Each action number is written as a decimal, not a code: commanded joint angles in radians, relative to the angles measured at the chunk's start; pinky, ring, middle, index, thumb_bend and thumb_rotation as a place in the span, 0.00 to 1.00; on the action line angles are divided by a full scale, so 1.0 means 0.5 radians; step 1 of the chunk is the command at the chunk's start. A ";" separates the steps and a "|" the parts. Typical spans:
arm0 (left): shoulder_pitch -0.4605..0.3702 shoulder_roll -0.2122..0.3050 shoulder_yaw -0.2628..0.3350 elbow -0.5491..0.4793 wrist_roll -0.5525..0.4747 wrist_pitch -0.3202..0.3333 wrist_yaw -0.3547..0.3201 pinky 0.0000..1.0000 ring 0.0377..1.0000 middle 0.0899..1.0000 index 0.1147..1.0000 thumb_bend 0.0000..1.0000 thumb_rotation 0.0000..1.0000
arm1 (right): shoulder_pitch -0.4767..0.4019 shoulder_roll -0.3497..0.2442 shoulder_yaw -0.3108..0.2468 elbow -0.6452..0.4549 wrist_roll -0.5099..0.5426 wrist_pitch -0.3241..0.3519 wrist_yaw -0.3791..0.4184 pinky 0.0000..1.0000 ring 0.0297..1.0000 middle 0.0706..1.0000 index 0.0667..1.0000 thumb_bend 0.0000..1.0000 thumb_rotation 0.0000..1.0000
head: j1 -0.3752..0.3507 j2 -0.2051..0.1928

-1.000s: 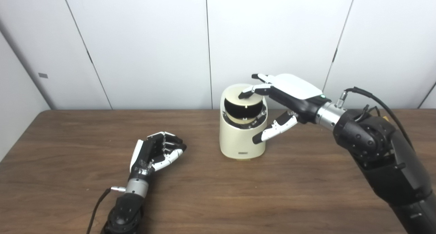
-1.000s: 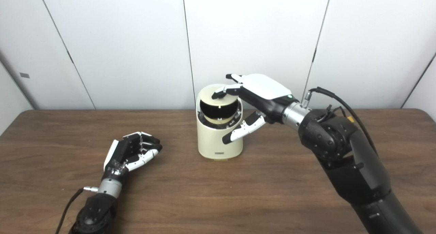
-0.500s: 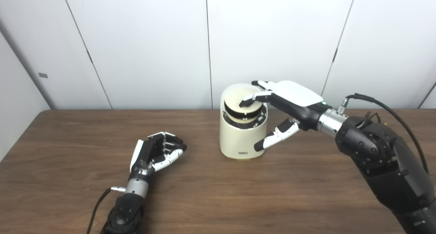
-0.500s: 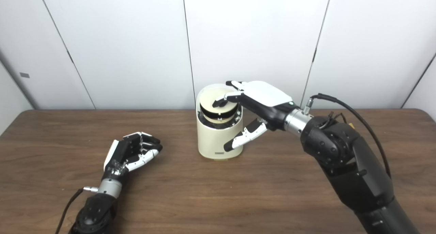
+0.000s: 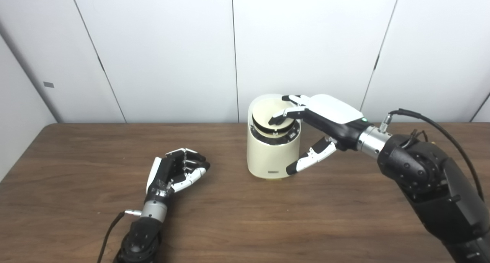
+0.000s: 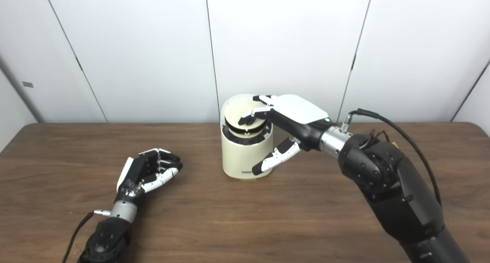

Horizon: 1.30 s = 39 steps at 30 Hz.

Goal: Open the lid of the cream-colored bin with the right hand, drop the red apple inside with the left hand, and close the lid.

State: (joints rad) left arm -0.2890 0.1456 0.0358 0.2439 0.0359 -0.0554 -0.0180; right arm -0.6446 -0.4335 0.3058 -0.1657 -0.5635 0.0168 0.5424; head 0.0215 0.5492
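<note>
Nearest me, my left hand [image 5: 174,173] hovers just above the dark wooden worktop [image 5: 229,217] toward its left edge, fingers curled shut around nothing I can see. Farther back, near the middle of the far edge, stands the cream-colored bin [image 5: 272,138], a rounded glossy cylinder with a dark inner ring. Its lid [image 5: 268,113] sits tilted, and my right hand [image 5: 325,115] presses spread fingers [image 5: 281,115] onto it, holding nothing.
</note>
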 commanded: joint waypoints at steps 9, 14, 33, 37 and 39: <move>-0.006 -0.009 -0.006 -0.071 -0.004 0.013 -0.008 0.42 0.50 0.55 0.43 0.50 0.06 | -0.078 -0.019 0.036 0.024 -0.032 -0.085 -0.014 1.00 0.97 0.74 0.76 0.78 0.45 | 0.006 0.009; 0.000 -0.011 -0.009 -0.094 0.006 0.038 -0.004 0.42 0.50 0.55 0.43 0.50 0.06 | -0.087 -0.016 0.052 0.037 -0.069 -0.073 0.006 1.00 0.96 0.74 0.76 0.79 0.47 | 0.007 0.016; 0.019 -0.016 -0.003 -0.134 -0.011 0.058 -0.008 0.42 0.50 0.55 0.43 0.51 0.06 | -0.115 -0.067 0.142 0.091 -0.216 -0.128 0.115 1.00 0.98 0.77 0.77 0.79 0.49 | 0.018 0.049; 0.023 -0.016 -0.004 -0.157 -0.005 0.084 -0.005 0.42 0.50 0.54 0.43 0.50 0.06 | -0.123 -0.099 0.188 0.065 -0.225 -0.113 0.182 1.00 0.95 0.75 0.76 0.80 0.48 | 0.021 0.054; 0.023 -0.014 -0.002 -0.160 -0.012 0.086 -0.011 0.42 0.50 0.54 0.43 0.50 0.06 | -0.112 -0.094 0.177 0.039 -0.202 -0.094 0.189 1.00 0.95 0.75 0.76 0.80 0.47 | 0.021 0.054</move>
State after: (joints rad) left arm -0.2663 0.1362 0.0355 0.1936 0.0349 -0.0087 -0.0178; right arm -0.6877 -0.4635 0.3870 -0.1352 -0.6659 -0.0419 0.5949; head 0.0307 0.5752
